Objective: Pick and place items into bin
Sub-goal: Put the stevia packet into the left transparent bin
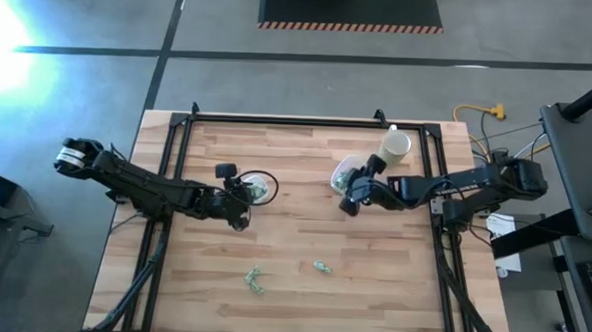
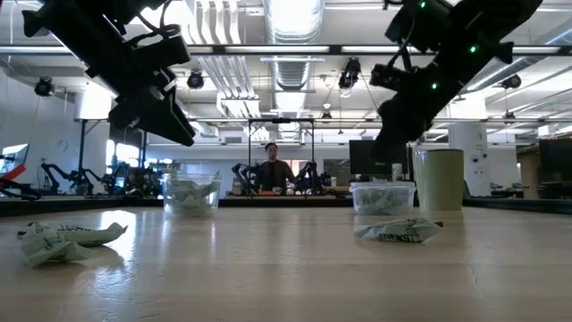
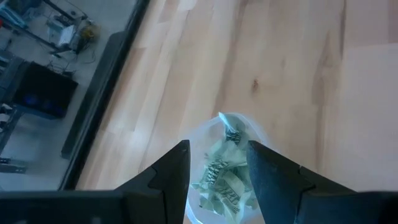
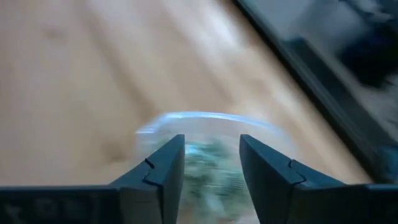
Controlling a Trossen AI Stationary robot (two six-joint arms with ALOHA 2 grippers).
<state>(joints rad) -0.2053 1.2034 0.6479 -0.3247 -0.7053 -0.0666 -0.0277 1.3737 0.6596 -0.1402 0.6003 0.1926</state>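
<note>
Two clear plastic tubs stand on the wooden table, both holding pale green and white pieces. My left gripper [image 1: 244, 202] [image 3: 217, 149] hovers open above the left tub [image 1: 261, 188] [image 3: 227, 180], with the pieces showing in the gap between its fingers. My right gripper [image 1: 350, 202] [image 4: 211, 142] hovers open above the right tub [image 1: 345, 173] [image 4: 208, 124]. Two more green and white pieces lie loose on the table toward its near edge, one [image 1: 254, 279] [image 2: 67, 240] left of the other [image 1: 322, 267] [image 2: 398, 231].
A tall cream-coloured cup [image 1: 395, 145] [image 2: 440, 179] stands just beyond the right tub, near the far right corner. A black frame [image 1: 308, 123] runs along the table's far and side edges. Bare wood lies between the tubs and around the loose pieces. A person stands far off in the room.
</note>
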